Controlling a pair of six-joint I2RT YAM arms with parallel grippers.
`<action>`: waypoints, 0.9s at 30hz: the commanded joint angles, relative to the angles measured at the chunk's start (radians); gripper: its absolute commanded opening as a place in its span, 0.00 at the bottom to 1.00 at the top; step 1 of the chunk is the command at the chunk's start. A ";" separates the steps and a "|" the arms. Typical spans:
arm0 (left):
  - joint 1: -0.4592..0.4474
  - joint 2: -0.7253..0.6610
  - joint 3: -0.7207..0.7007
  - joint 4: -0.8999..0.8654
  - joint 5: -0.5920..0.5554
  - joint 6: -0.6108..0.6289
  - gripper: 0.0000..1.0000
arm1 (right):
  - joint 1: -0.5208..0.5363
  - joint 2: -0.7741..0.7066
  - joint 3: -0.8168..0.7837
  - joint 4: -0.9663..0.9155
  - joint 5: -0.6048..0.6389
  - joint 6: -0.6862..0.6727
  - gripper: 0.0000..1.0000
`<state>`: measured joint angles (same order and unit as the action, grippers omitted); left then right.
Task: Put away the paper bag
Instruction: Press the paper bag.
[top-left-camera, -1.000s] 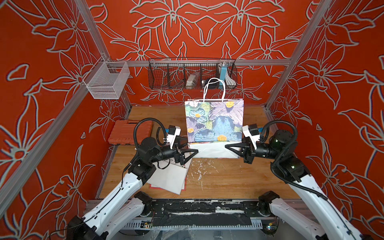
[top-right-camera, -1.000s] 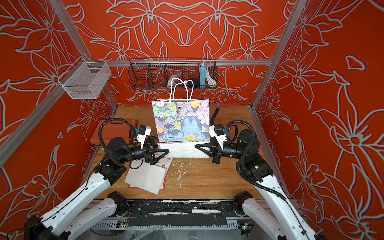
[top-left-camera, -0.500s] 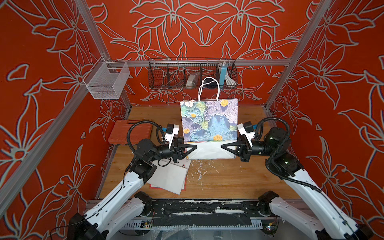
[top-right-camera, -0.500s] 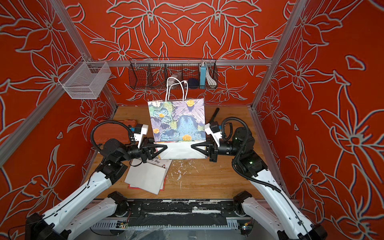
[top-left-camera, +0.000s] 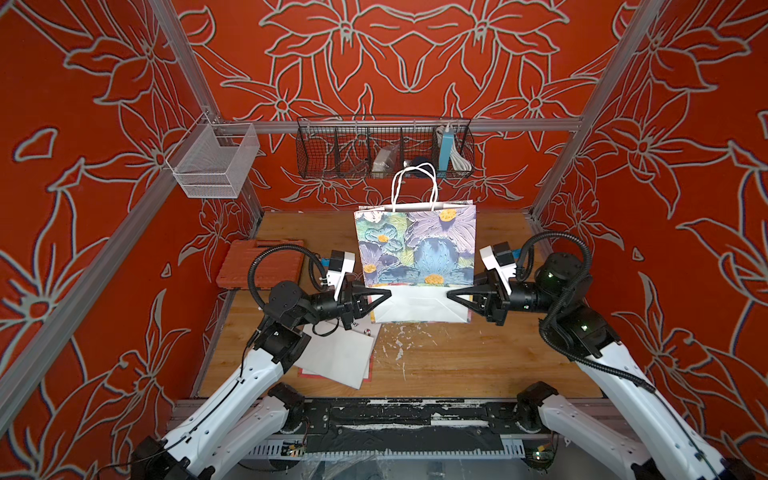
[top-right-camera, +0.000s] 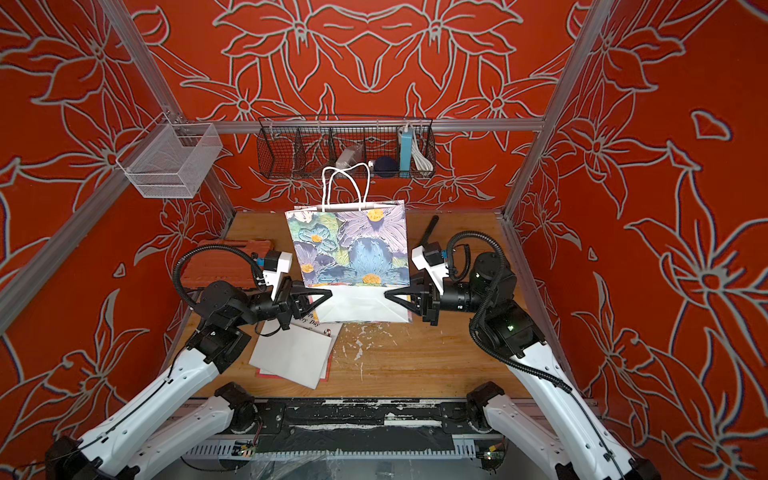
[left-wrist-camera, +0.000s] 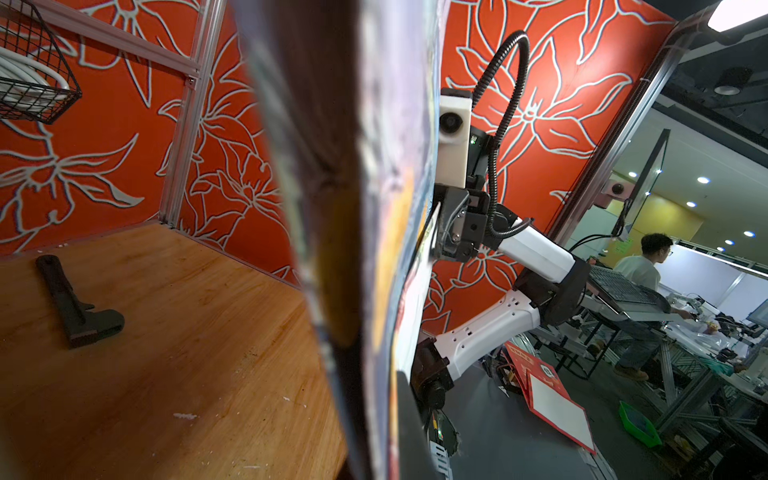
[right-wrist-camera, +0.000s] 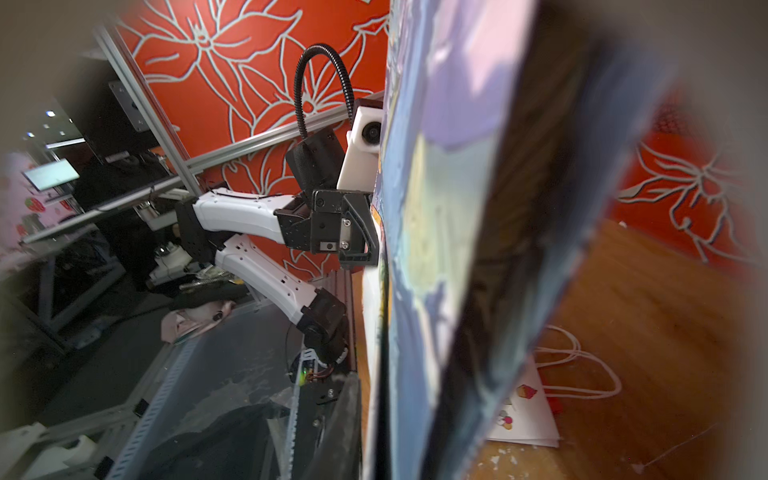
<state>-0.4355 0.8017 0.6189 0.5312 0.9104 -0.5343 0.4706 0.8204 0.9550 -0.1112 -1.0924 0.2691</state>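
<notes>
This is a robotics lab. Two white robot arms (top-left-camera: 232, 390) are mounted at the near edge of a wooden bench top (top-left-camera: 457, 361). The bench sits inside a cell of aluminium framing (top-left-camera: 519, 124) lined with red floral panels (top-left-camera: 104, 104). Outside the cell, a person (left-wrist-camera: 638, 270) works at an equipment bench under recessed ceiling lights (left-wrist-camera: 702, 180).

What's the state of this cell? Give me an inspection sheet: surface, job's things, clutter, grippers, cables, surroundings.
Surface: wooden table, scuffed with white flecks.
Job's things: paper bag upright, flattened, handles up, between the arms.
Clutter: white papers, red case, black tool.
Grippers: left gripper and right gripper both shut on the bag's lower side edges.
Cables: black conduit looped at each wrist; white cord in the wire basket.
Surroundings: mesh basket on the side rail; person outside the cell.
</notes>
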 joint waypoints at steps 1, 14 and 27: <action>0.001 -0.028 -0.013 -0.029 0.023 0.034 0.00 | -0.006 0.004 0.037 -0.006 -0.004 -0.012 0.03; 0.002 -0.029 -0.022 -0.136 0.041 0.107 0.00 | -0.007 0.022 0.054 0.043 0.015 0.030 0.11; 0.001 -0.033 -0.055 -0.197 0.052 0.154 0.00 | -0.008 0.039 0.073 0.081 0.032 0.049 0.16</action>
<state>-0.4347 0.7746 0.5735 0.3531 0.9421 -0.4114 0.4690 0.8604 0.9890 -0.0723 -1.0645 0.3153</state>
